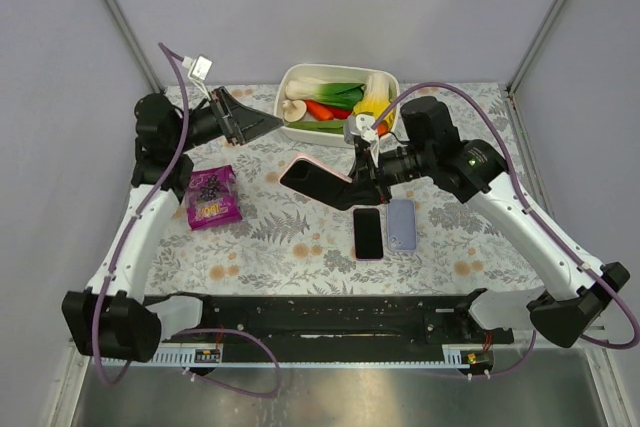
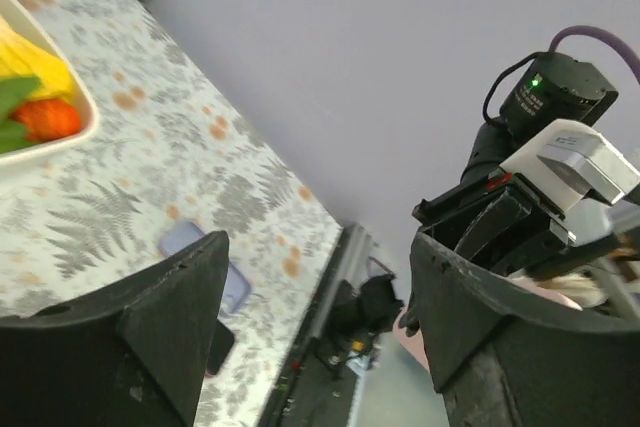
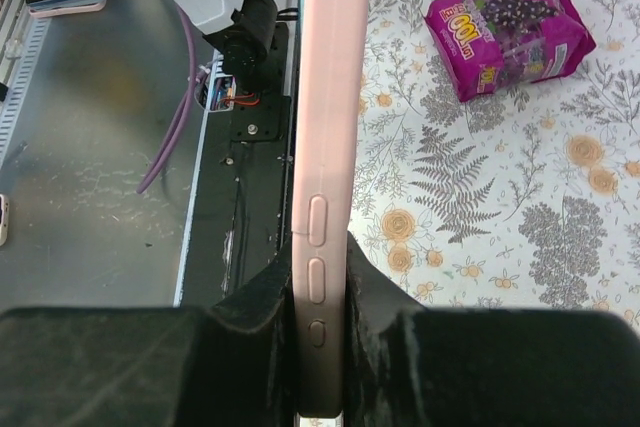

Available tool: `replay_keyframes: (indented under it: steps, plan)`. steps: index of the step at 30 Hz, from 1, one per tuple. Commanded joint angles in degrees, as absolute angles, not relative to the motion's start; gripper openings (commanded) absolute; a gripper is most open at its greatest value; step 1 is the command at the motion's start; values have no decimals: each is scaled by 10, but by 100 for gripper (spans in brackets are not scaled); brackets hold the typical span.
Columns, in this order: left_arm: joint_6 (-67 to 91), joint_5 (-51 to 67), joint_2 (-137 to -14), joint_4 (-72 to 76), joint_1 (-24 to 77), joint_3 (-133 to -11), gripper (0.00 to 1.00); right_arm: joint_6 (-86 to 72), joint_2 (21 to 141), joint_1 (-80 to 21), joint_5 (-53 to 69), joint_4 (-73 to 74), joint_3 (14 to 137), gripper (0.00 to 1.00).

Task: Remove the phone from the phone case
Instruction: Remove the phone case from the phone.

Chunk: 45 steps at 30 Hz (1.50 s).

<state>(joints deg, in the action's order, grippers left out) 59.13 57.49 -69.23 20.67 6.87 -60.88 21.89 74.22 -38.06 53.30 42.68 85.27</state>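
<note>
My right gripper is shut on a phone in a pink case and holds it above the table's middle. In the right wrist view the case's pink edge with its side buttons stands upright between my fingers. My left gripper is open and empty at the back left, pointing towards the held phone, with a gap between them. In its wrist view the open jaws frame the table's edge and the black rail. A second dark-screened phone with a pink rim and a lavender case or phone lie flat on the table.
A white tray of vegetables stands at the back centre. A purple snack bag lies at the left, also in the right wrist view. A black rail runs along the near edge. The lavender item shows in the left wrist view.
</note>
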Motion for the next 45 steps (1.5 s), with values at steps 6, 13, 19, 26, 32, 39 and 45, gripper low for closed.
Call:
replay_keyframes:
  steps: [6,13,19,26,32,39,45]
  plan:
    - [162,534,-599,-189,58,-725,99,199,707,-377,497,374,839,0]
    - [236,391,-573,-221,39,-720,99,210,693,-376,478,374,831,0]
    - [224,442,-563,-188,37,-725,99,217,685,-377,468,376,811,0]
    - [171,566,-577,-235,87,-813,99,225,703,-377,477,388,810,0]
    - [79,526,-611,-330,184,-865,99,223,714,-377,483,387,815,0]
    - [4,508,-669,-378,252,-890,95,232,712,-381,481,397,812,0]
    - [46,561,-728,-392,258,-910,81,245,708,-383,468,403,803,0]
